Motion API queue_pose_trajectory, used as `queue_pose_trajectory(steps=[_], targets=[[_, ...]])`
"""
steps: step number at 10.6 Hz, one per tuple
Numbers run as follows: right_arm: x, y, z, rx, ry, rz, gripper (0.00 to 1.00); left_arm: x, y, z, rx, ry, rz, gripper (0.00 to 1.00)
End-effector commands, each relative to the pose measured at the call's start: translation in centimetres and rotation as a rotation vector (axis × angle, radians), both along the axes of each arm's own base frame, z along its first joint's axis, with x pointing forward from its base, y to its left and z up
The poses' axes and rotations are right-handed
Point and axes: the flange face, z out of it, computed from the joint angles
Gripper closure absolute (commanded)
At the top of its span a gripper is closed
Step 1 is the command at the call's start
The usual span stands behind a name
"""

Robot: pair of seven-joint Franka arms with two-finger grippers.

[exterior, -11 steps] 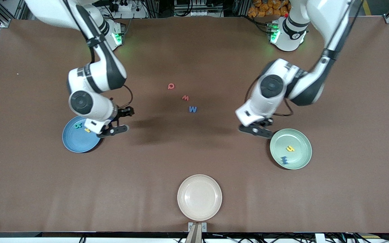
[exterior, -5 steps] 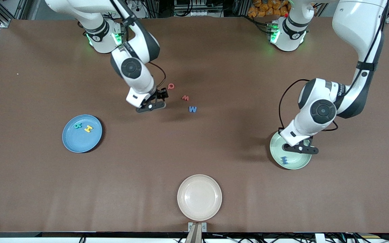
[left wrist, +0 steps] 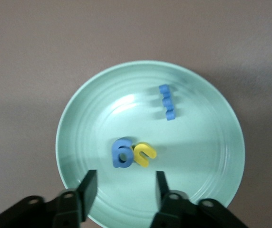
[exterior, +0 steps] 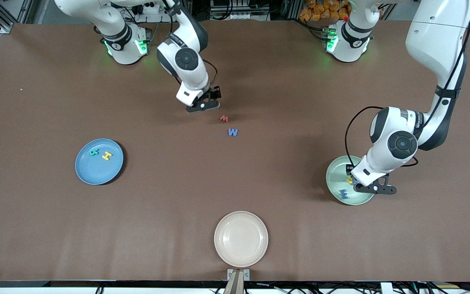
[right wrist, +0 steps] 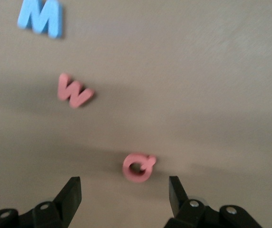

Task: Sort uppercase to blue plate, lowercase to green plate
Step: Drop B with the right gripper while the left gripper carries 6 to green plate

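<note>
You've got five sorted; red Q, small red w, blue W left. Right tool apart over Q; left tool apart, empty, over green plate.

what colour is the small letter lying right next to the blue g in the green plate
Yellow. The hooked letter touches the blue g in the green plate; the left wrist view shows it best.

Under my left pincer, the green plate shines glossy, smooth plastic with faint rings. The blue g and yellow h on it look matt, spongy foam. Below my right, the red Q seems foam too, though blurred. The table reads matt, finely grained brown.
</note>
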Motion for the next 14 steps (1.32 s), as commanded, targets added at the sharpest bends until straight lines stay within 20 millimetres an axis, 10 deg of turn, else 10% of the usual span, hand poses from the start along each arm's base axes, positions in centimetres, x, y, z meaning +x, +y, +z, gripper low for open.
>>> queue_pose_trajectory(steps=[1, 7, 14], targets=[[-2.5, -0.8, -0.4, 0.027, -0.034, 0.003, 0.17, 0.3, -0.4, 2.2, 0.002, -0.032, -0.012, 0.0], [-2.1, -1.0, -1.5, 0.026, -0.047, 0.013, 0.24, -1.1, -5.4, 11.0, -0.029, -0.104, -0.03, 0.0], [-1.4, -1.9, -4.1, 0.019, -0.072, 0.032, 0.27, -3.6, -14.9, 13.1, -0.132, -0.111, 0.125, 0.0]])
